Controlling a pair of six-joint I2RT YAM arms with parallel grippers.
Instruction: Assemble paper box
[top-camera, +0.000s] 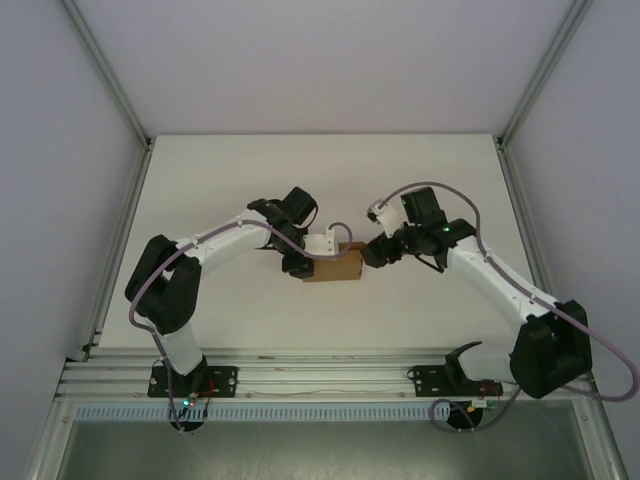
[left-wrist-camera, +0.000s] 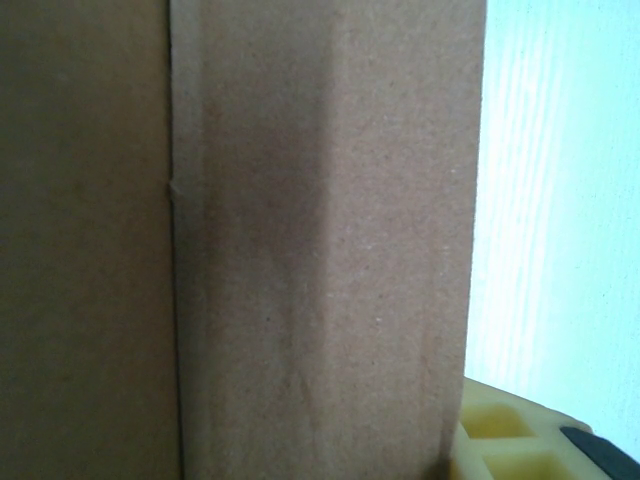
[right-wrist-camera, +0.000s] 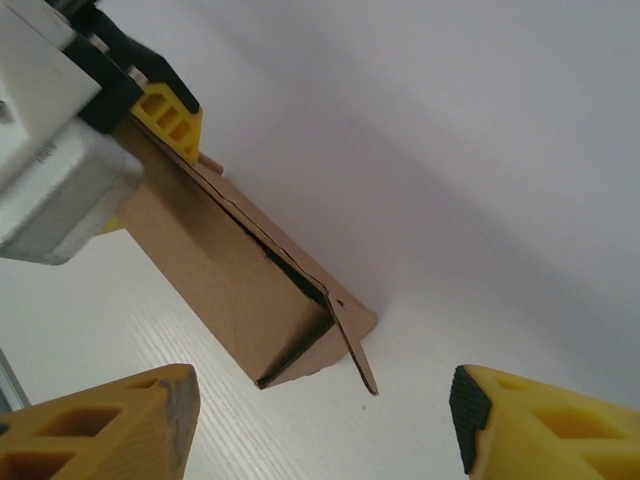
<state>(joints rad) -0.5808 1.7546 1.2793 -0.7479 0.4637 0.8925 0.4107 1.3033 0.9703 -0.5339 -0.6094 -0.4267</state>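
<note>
The paper box (top-camera: 338, 268) is a tan cardboard sleeve lying on the white table (top-camera: 250, 170) between the two arms. My left gripper (top-camera: 303, 260) is shut on its left end. In the right wrist view one yellow finger (right-wrist-camera: 170, 118) of that gripper presses on the box's (right-wrist-camera: 220, 265) far end. Brown cardboard (left-wrist-camera: 320, 240) covers most of the left wrist view, with a yellow fingertip (left-wrist-camera: 500, 440) at the lower right. My right gripper (right-wrist-camera: 322, 410) is open just short of the box's open right end, where a loose flap (right-wrist-camera: 355, 345) hangs outward. Nothing is between its fingers.
Pale enclosure walls with aluminium posts (top-camera: 110, 90) stand at the left, right and back of the table. A metal rail (top-camera: 320, 378) carrying both arm bases runs along the near edge. Bare tabletop lies behind and in front of the box.
</note>
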